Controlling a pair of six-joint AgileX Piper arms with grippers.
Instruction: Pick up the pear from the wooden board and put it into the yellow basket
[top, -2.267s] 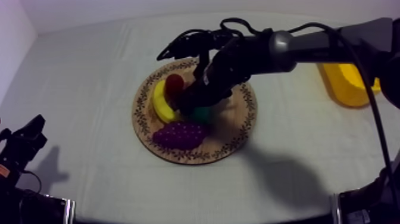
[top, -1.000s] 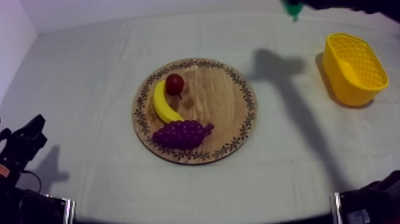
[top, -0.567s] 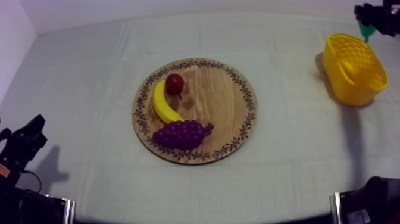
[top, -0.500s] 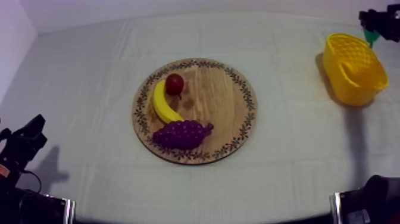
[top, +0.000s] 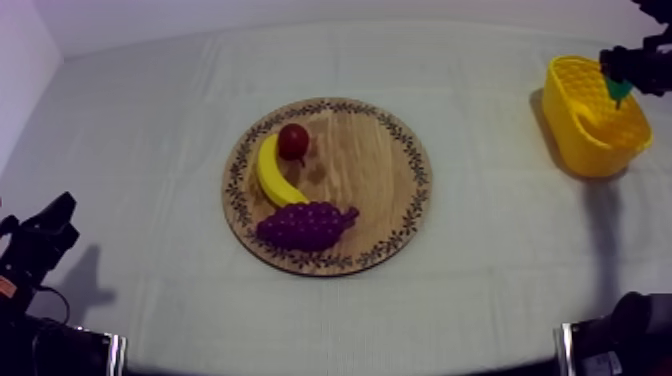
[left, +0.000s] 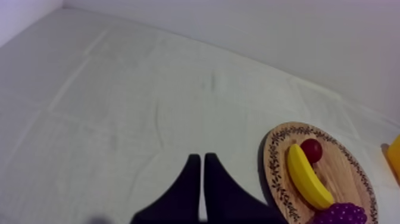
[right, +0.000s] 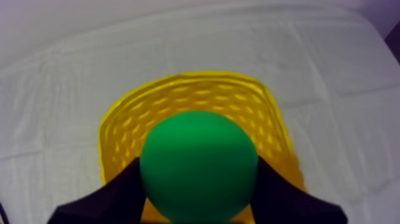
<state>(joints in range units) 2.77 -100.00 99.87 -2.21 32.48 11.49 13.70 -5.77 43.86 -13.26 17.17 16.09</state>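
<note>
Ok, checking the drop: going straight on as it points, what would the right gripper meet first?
Likely the inside of the basket: the right gripper, shut on the pear, points into it; depth unclear.

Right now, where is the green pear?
The pear is held in my right gripper, over the yellow basket at the table's right side in the top view.

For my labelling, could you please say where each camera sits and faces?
Top: above table, slanting down on board and basket; left gripper, right gripper show.
Left wrist: on left arm, over shut fingers towards board.
Right wrist: on right arm, past fingers holding pear into basket.
Top shares board with left, basket with right.
</note>
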